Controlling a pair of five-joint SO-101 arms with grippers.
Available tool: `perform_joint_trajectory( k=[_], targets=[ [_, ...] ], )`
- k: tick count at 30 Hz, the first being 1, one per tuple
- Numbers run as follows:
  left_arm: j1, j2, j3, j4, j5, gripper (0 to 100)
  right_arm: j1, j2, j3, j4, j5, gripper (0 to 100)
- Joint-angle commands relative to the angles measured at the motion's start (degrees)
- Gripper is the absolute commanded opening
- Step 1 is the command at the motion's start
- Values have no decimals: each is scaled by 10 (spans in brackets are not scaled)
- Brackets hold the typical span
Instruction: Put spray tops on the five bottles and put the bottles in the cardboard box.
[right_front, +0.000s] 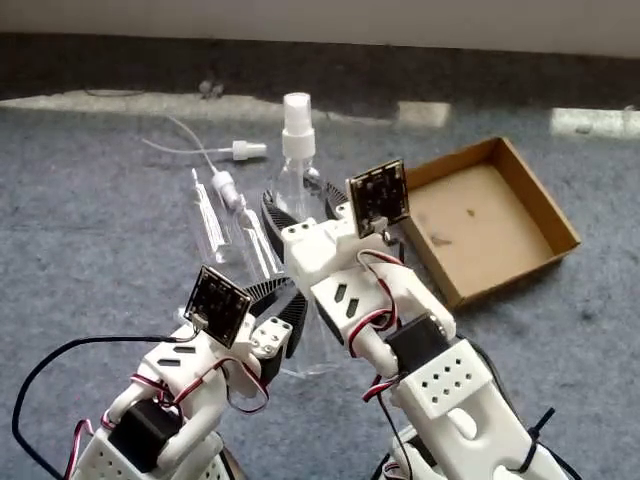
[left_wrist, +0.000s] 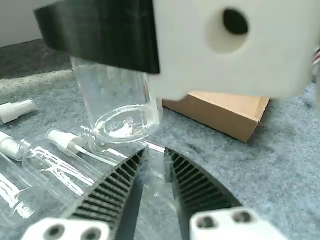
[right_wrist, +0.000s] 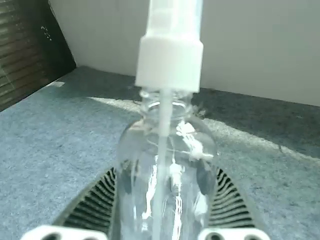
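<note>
Right hand outstretched, fingers tight on upright spray-topped bottle.

A clear bottle, spray top fitted, is upright. Another bottle lies beside it. The open cardboard box sits toward the table's right edge.

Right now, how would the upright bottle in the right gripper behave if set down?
The bottle looks empty, so probably light. Under its tall spray top it may tip on the soft carpet. Its smooth round wall could slip in the right gripper.
</note>
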Motion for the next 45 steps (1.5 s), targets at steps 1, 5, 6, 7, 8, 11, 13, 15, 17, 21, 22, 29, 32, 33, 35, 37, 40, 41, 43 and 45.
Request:
perform_joint_trajectory(
  k=[1,5,6,7,8,11,13,15,17,21,22,29,32,33,35,37,40,41,43,45],
  targets=[
    [2,-8,-3,-13,25,5,-33,-5,-37,-20,-4,87],
    [-14,-8,-3,-14,25,5,-66,-26,-37,-20,-3,87],
    [-29,-8,-3,-19,25,5,-73,-32,-37,-19,-3,87],
    [-48,-7,0,-29,26,5,-78,-38,-37,-9,-3,87],
    [-68,-7,7,-43,26,5,-80,-41,-37,4,-3,87],
    [-113,-7,46,-104,26,5,-80,-45,-37,34,-2,87],
    [-130,-7,75,-145,26,5,-79,-49,-36,36,-2,87],
    [-139,-7,95,-175,26,5,-79,-49,-36,36,-2,87],
    [-148,-7,102,-190,26,5,-78,-49,-34,36,-2,87],
    [-171,-7,101,-195,26,5,-78,-49,-33,51,-2,87],
    [-175,-7,101,-196,26,5,-78,-49,-33,55,-2,87],
    [-224,-8,90,-212,26,5,-77,-49,-32,58,-2,87],
    [-209,-8,94,-207,26,5,-57,-46,-36,54,2,87],
    [-194,-8,95,-207,25,5,-48,-44,-36,54,15,87],
    [-159,-8,91,-184,25,5,-32,-44,-35,53,58,87],
    [-118,-8,87,-153,24,5,-22,-46,-35,53,83,87],
    [-53,-8,87,-134,23,5,-12,-48,-34,53,83,87],
    [-34,-8,87,-130,23,5,-11,-48,-34,53,83,87],
    [0,-8,87,-130,23,5,-11,-48,-34,53,84,87],
    [30,-8,87,-130,23,5,-11,-48,-34,53,84,87]
  ],
)
